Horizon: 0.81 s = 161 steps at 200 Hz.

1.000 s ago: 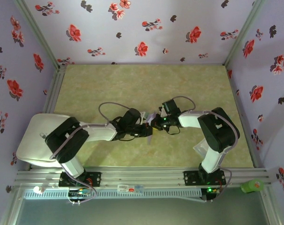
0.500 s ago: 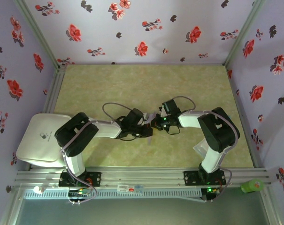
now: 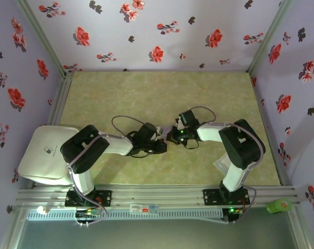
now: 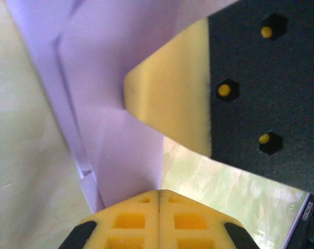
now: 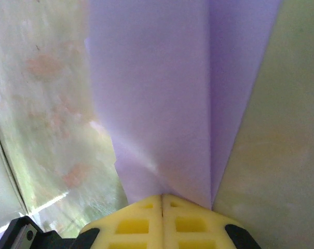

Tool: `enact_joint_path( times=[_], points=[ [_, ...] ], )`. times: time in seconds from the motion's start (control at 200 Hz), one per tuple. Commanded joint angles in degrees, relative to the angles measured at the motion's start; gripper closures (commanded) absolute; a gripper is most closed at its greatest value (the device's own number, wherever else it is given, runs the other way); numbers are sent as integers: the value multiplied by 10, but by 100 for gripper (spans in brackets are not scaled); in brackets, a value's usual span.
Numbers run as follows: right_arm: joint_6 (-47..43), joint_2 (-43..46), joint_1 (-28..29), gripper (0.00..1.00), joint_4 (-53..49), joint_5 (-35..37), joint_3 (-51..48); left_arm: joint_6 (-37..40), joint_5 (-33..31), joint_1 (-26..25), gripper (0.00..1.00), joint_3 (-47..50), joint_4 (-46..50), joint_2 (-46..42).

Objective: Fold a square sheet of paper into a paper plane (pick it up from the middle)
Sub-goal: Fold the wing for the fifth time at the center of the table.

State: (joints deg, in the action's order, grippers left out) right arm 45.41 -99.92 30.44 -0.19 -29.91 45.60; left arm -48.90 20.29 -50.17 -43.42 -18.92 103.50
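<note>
The left end effector (image 4: 159, 197) has its yellow tips pressed together, clamped on the lower edge of the folded lavender paper (image 4: 115, 78). The paper runs up from the tips toward 11 o'clock in layered creases. A yellow finger (image 4: 172, 104) of the right arm overlaps the paper from 2 o'clock. The right end effector (image 5: 162, 199) is likewise clamped on the paper, which fans up toward 12 o'clock along one crease. From above, the two meet mid-counter (image 3: 146, 93) — the right at 1 o'clock of the left.
</note>
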Motion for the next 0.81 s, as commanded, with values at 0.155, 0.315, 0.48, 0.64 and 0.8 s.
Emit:
enact_joint_path(
  times=[0.155, 0.315, 0.48, 0.64, 0.8],
  points=[
    [-20, 97, -15, 87, -83, 51, -8, 59, 6, 2, 100, 62, 83, -3],
    [-25, 147, -25, 90, -67, 44, -50, 83, 35, 0, 100, 75, 79, -11],
    [-24, 171, -18, 95, -22, 6, -90, 96, 56, -5, 100, 83, 79, -21],
    [-48, 170, 11, 96, -19, -11, -90, 102, 73, -9, 100, 94, 75, -24],
    [-50, 146, 31, 97, -9, -8, -75, 102, 75, -10, 100, 92, 75, -22]
  ],
)
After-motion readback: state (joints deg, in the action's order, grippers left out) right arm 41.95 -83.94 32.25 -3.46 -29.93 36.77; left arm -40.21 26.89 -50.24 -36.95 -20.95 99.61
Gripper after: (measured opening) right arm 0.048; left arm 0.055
